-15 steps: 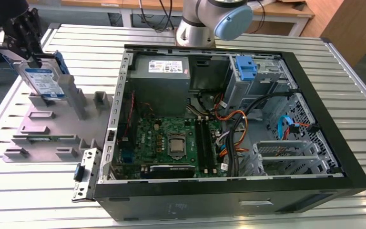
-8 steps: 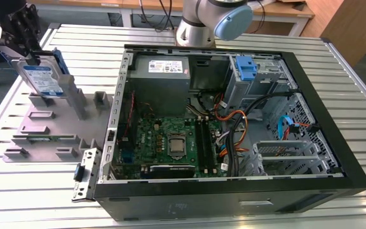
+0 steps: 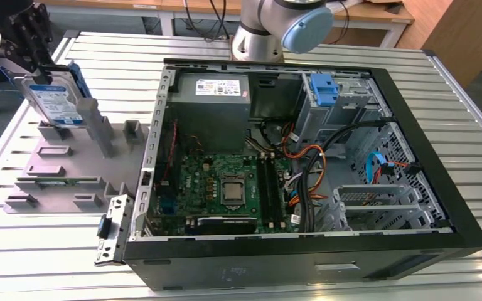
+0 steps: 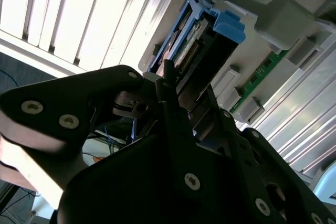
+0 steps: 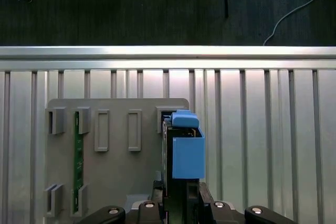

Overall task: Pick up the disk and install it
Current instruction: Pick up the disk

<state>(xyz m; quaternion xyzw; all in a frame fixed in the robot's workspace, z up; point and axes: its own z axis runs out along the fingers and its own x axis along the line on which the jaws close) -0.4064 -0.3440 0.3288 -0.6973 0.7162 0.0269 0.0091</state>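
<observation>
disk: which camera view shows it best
The exterior view: the disk shows its labelled face, standing at the grey holder. The first wrist view shows it edge-on behind its blue rail; the second wrist view, one end with a blue tab.

Arm extended to the exterior view's far left; gripper pointed down, clamped on disk.

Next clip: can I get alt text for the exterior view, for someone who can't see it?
The end effector grips the disk, held on edge at the exterior view's upper left, at a grey slotted fixture on a slatted metal table. To the right lies an open computer case with its motherboard, cables and a blue bracket exposed.
</observation>
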